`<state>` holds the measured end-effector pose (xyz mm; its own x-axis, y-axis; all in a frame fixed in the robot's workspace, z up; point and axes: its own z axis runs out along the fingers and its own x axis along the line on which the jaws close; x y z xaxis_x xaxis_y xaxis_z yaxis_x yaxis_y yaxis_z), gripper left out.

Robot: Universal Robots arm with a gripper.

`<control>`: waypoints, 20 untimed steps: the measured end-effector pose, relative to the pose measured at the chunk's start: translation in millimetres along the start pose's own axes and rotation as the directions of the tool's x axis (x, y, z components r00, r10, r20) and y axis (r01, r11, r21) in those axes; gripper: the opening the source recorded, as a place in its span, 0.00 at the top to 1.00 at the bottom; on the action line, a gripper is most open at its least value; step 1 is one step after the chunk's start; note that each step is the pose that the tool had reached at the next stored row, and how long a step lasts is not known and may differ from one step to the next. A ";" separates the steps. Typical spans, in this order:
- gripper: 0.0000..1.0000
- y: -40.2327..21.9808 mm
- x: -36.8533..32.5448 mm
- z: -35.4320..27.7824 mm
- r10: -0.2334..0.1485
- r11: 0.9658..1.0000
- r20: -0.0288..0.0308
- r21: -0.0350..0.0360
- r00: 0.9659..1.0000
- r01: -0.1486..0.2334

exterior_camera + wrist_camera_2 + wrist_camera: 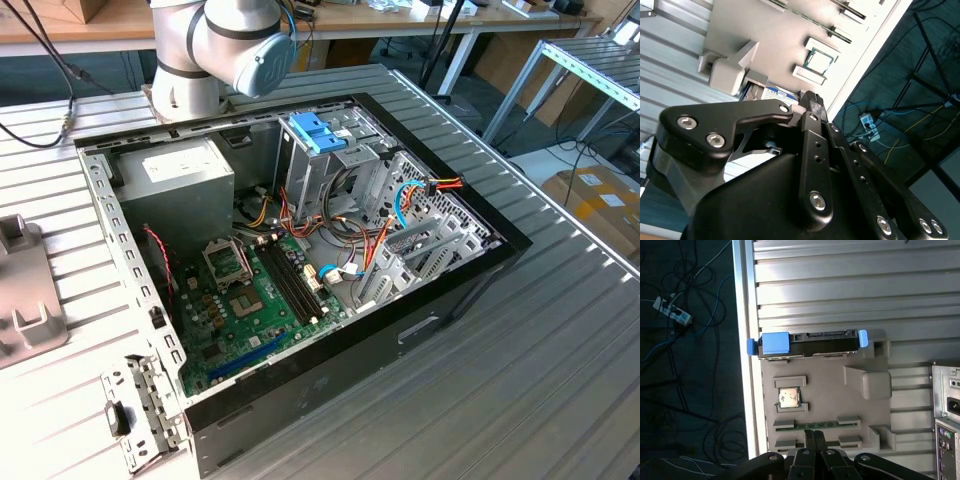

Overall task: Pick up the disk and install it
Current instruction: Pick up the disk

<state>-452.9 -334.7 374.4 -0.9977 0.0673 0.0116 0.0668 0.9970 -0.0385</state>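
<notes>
- The gripper (814,433) looks pinched shut in both wrist views, the two fingers pressed together with nothing between them. It's empty.
- In the second wrist view the gripper (812,98) tips hang above the grey parts tray (765,35), not touching anything as far as I can tell.
- The first wrist view has the tips over the end of the tray (830,382) where a memory stick (815,424) lies in its slot. A CPU chip (789,397) sits in the next pocket along.
- The disk (820,343) is at the other end of that tray, past the chip, standing on its edge with the blue plastic pieces at both ends. It's well apart from the fingers. A bit of its white-and-blue label, the disk (777,93), peeks out behind the gripper in the second wrist view.
- The tray lies on the ribbed metal table (840,290), just beside the open computer case (440,290); a corner of the tray (25,290) shows at the exterior view's left.
- Inside the case, the drive cage (318,130) with light-blue handles sits next to the power supply (180,175), with the motherboard (250,300) below them.
- Progress, as I read it: basically zero. The disk isn't grabbed, isn't lifted and is nowhere near the case, so the pickup and the install are both left to do.
</notes>
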 end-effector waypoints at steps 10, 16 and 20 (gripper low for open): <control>0.89 0.0 0.0 0.0 -0.112 0.994 0.004 0.002 0.994 0.112; 0.89 0.0 0.0 0.0 -0.162 0.987 0.006 0.002 0.987 0.162; 0.89 0.0 0.0 0.0 -0.198 0.980 0.007 0.003 0.980 0.198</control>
<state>-452.9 -334.7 374.4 -0.9913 -0.1313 0.0116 -0.1317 0.9905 -0.0385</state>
